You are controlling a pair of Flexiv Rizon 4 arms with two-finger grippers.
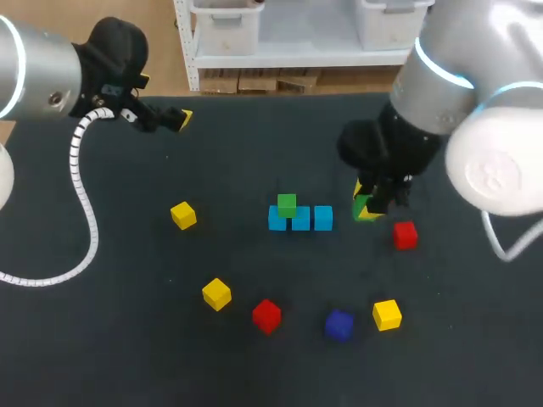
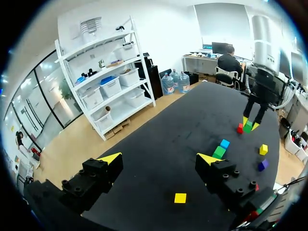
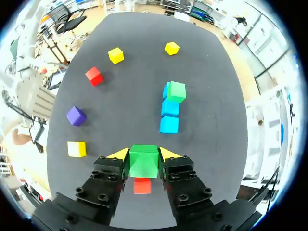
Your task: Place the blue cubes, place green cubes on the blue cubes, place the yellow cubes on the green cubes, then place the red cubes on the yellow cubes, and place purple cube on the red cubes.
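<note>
Green cube (image 3: pixel 144 162) in hand: the right fingers (image 3: pixel 119 154) are closed on two of its opposite flat faces. It seems lifted well off the table (image 1: pixel 127 339), at about 3 o'clock of the row of three blue cubes (image 1: pixel 300 219), near the row but apart from it. A second green cube (image 1: pixel 287 203) rests across the blue cube at the row's 9 o'clock end and the middle one.

The held cube looks small, rigid and light. Its smooth faces could slip or twist if caught by an edge or corner. A square hold on parallel sides, high enough to leave the base free, seems best for setting it onto a blue cube.

A red cube (image 1: pixel 405 235) lies on the table at about 4 o'clock of the held one. Farther out lie three yellow cubes (image 1: pixel 216 294), another red one (image 1: pixel 266 315) and a purple cube (image 1: pixel 339 325). The left fingers (image 2: pixel 109 158) stand wide apart and empty, well away at 10 o'clock of the row.
</note>
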